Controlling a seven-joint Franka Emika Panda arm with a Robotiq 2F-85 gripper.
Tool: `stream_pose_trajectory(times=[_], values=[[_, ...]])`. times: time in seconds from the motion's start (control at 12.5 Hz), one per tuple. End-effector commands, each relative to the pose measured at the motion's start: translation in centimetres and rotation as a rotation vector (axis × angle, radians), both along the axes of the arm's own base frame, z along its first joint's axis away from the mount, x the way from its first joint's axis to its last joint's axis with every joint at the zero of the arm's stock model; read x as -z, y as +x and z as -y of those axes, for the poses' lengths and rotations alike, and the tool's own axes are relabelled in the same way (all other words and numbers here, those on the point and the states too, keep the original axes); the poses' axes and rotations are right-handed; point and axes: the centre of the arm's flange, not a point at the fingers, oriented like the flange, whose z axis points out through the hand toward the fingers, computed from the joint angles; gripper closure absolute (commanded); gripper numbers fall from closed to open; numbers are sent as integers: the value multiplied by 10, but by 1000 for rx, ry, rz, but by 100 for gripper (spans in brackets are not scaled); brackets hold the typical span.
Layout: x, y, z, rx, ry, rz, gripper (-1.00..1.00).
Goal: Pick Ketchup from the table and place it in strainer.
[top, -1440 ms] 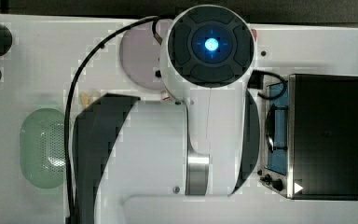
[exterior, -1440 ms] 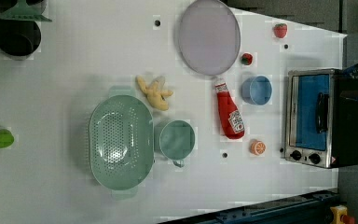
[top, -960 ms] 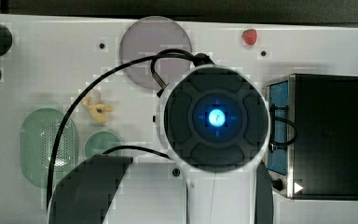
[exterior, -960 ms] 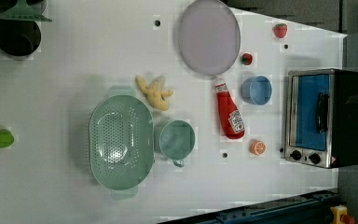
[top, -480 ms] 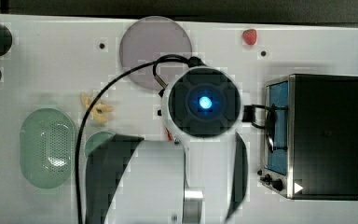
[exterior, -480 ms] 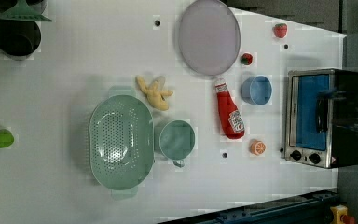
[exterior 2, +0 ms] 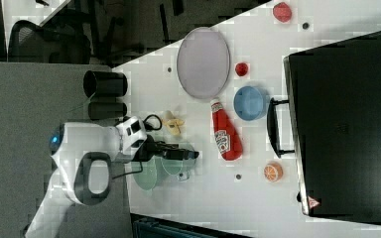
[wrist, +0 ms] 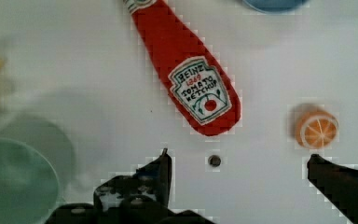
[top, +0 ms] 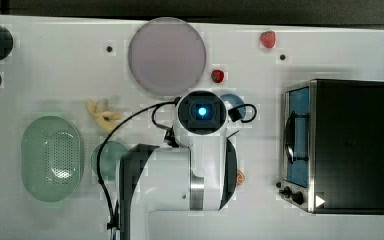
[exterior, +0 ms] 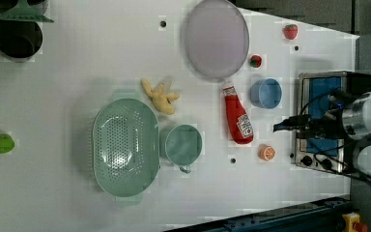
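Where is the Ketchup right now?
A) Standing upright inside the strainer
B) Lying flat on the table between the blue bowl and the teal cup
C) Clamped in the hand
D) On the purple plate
B: in the left view the Ketchup lies on its side on the white table, apart from the strainer, and the wrist view shows the open hand short of it.

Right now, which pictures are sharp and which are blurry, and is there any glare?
In the wrist view the Ketchup label reads clearly, while the teal bowl looks soft. In the top view a blue light glows on the arm. In the left view the strainer shows a small bright glint.
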Motion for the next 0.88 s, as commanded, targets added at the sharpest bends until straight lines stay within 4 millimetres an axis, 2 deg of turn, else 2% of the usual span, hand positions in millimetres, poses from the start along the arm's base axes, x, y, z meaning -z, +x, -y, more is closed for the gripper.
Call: stream_pose_trajectory(times=[0.08,0.32,0.56,0.88], values=[[8,-2,4,-354,56,102,-100],[50,-7,4,-389,58,143,-100],[94,-8,-1,-398,80,97,-100],[139,1,-4,-488,42,145,-100]])
